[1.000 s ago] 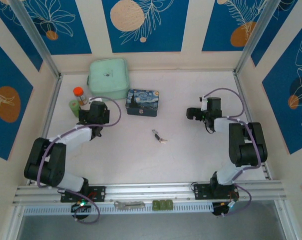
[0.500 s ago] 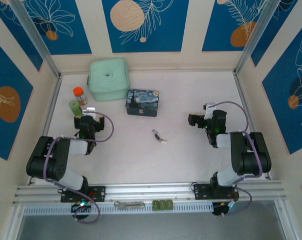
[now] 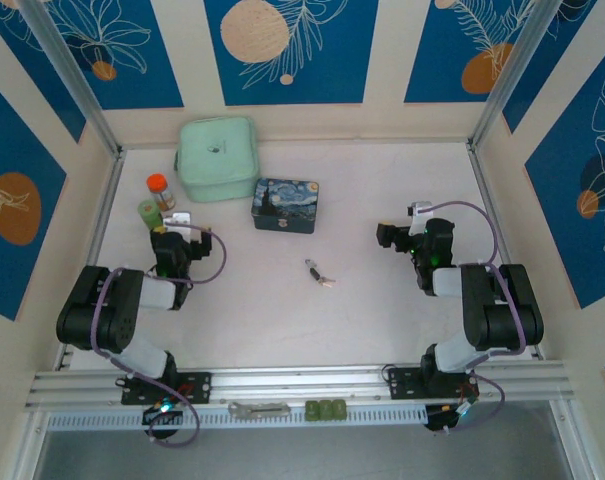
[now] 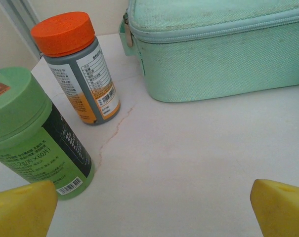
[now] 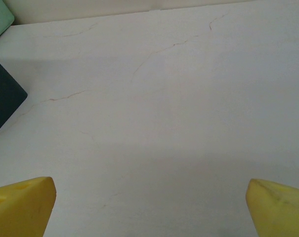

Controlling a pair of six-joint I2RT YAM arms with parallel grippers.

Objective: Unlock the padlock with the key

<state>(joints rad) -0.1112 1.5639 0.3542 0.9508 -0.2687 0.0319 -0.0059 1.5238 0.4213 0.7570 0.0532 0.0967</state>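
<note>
Looking down on the bench [image 3: 382, 320], we find the padlock [image 3: 317, 271] lying mid-frame, its long axis running upper left to lower right. The left fingers [image 4: 21, 210] and right fingers [image 5: 21, 205] are spread wide, holding nothing. The padlock lies lower left of the right fingers, which we judge nearer.

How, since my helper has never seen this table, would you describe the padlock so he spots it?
On the white table, find the blue-and-yellow painted tin box toward the back. In front of that box, alone on bare tabletop near the middle, lies the padlock. It is tiny and dark with a silvery end, far smaller than the tin.
</note>
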